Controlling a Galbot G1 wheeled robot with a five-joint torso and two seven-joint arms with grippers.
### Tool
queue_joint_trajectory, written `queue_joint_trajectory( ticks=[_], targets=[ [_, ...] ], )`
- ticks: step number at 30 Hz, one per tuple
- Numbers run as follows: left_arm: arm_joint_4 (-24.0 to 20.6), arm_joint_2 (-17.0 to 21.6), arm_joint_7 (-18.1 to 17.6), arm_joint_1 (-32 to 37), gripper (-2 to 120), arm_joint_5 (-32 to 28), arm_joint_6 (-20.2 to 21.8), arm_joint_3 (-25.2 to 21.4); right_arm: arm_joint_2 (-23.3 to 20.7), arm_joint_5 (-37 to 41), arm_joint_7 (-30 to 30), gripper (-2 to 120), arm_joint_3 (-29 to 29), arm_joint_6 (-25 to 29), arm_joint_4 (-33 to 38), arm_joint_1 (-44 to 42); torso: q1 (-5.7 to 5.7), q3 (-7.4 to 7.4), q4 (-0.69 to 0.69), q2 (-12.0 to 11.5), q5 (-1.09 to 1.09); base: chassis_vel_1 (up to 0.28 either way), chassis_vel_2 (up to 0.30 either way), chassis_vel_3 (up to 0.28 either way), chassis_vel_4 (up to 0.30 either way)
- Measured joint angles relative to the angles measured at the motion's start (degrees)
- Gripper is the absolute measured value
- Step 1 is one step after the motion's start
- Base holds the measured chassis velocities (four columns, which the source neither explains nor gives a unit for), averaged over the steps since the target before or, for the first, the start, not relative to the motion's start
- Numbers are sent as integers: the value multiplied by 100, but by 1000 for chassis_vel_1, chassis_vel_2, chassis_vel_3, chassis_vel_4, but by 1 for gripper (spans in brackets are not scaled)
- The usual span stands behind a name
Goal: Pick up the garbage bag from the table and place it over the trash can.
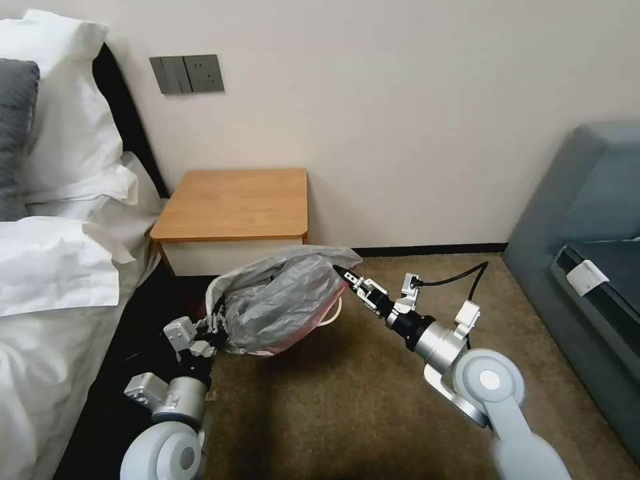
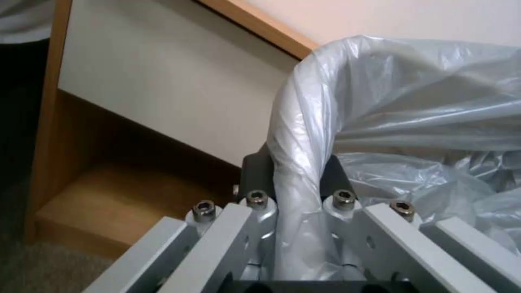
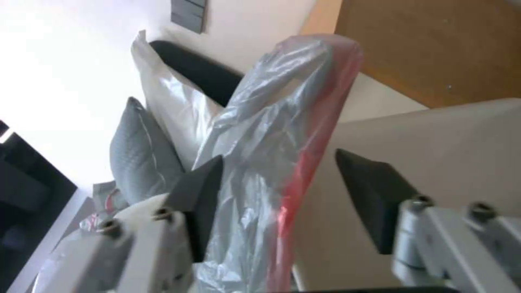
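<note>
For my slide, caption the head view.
Left gripper holds and right gripper closes on garbage bag before table.

Soft, even daylight fills the room. The white wall (image 3: 71, 53) in the right wrist view is blown out, and deep shadow lies under the orange-brown wooden desk (image 1: 233, 203) beside the bed.

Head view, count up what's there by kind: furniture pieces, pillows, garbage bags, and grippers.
Furniture: 3: table, bed, sofa
Pillows: 2: white pillow, grey pillow
Garbage bags: 1: garbage bag
Grippers: 2: left gripper, right gripper
Total: 8
</note>
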Motion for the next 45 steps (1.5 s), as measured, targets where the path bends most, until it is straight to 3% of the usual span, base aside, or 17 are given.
queue_joint_trajectory(
  ticks=[14,16,27,34,45],
  targets=[
    [-10,-21,-13,-7,5,-4,-1,-5,22,-36,2,3,11,31,117,-124,0,0,0,0,0,0,0,0,0],
    [-6,-21,-14,-9,5,-4,-3,-4,28,-35,1,0,9,38,127,-133,0,0,0,0,0,0,0,0,0],
    [13,-31,-67,-41,5,-55,-30,-9,54,16,169,0,-2,71,245,-223,0,0,0,0,0,0,0,0,0],
    [9,-47,-105,-56,5,-144,-32,-109,-215,246,589,0,129,12,419,-500,0,0,0,0,1,0,0,0,0],
    [-60,-38,-99,-55,5,-247,-6,-143,-460,145,709,0,170,-284,267,-673,0,0,0,0,0,0,0,0,0]
  ],
)
